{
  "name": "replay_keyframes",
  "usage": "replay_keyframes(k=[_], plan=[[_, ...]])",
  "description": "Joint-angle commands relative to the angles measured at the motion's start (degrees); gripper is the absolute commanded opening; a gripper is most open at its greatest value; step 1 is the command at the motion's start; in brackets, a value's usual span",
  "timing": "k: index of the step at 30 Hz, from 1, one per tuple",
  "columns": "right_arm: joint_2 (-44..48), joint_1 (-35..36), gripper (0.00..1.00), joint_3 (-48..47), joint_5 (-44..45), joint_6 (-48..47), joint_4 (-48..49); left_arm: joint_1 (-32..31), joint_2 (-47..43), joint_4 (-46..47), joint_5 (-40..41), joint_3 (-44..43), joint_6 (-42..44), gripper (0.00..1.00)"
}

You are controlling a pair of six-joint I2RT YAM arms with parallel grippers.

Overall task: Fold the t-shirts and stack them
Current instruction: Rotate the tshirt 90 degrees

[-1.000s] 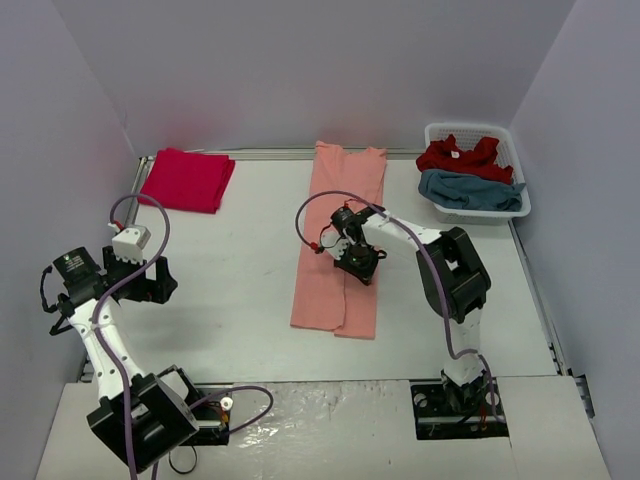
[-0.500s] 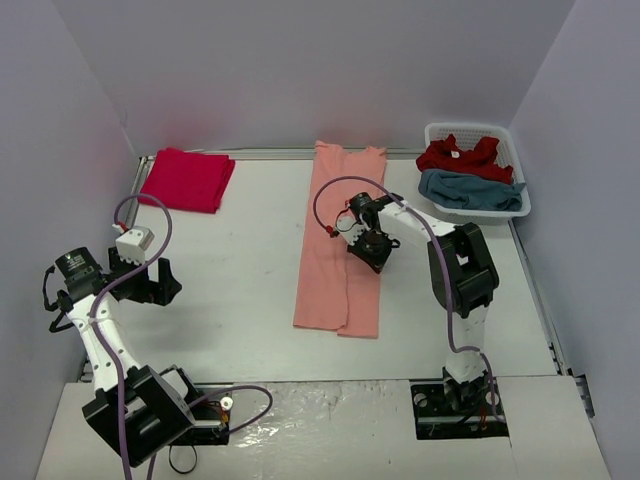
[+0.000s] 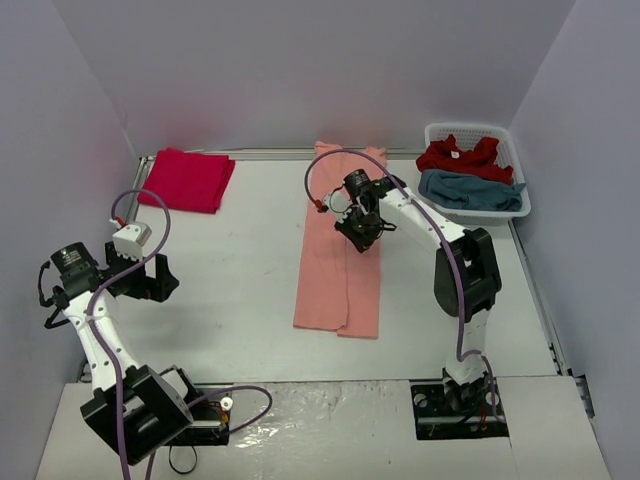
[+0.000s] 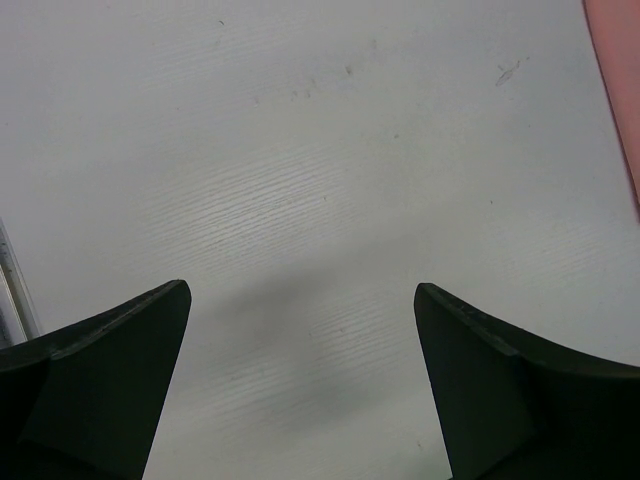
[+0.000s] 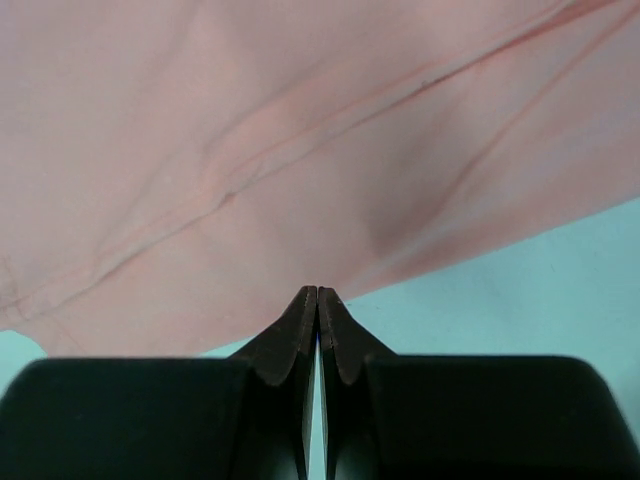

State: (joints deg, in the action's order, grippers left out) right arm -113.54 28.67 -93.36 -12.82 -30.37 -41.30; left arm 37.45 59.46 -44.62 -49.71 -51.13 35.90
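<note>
The salmon-orange t-shirt [image 3: 340, 250] is laid out as 1 long, narrow strip at the middle of the bench [image 3: 240, 290], running from 12 o'clock to 6 o'clock. Its sides are folded inward, so a lengthwise edge is seen down the strip, and soft creases and a seam are seen in the right wrist view. A crimson t-shirt [image 3: 188, 178] is laid folded flat at 10 o'clock on the bench. 2 more, a red t-shirt [image 3: 458, 155] and a teal-blue t-shirt [image 3: 470, 190], are heaped in the white basket [image 3: 520, 205] at 2 o'clock.

The right pincer [image 3: 357, 235] is closed tight, its tips raised above the salmon cloth; whether cloth is nipped cannot be told. The left pincer [image 3: 150, 282] is held wide over bare bench at 8 o'clock, gripping nothing.

Compared with 1 second earlier, the right pincer is found further up the strip toward 12 o'clock, while the left arm is only slightly shifted. The strip's near end is left almost where it was.
</note>
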Motion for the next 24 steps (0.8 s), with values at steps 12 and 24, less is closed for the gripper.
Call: replay_keyframes(k=[12, 24], plan=[[-6.4, 5.3, 0.00, 0.1, -5.9, 1.3, -2.3, -0.4, 1.4, -2.0, -2.1, -4.9, 1.6, 0.94], [-6.3, 6.0, 0.00, 8.1, -4.2, 1.2, 1.0, -0.4, 0.6, -1.4, -3.0, -3.0, 1.2, 0.94]])
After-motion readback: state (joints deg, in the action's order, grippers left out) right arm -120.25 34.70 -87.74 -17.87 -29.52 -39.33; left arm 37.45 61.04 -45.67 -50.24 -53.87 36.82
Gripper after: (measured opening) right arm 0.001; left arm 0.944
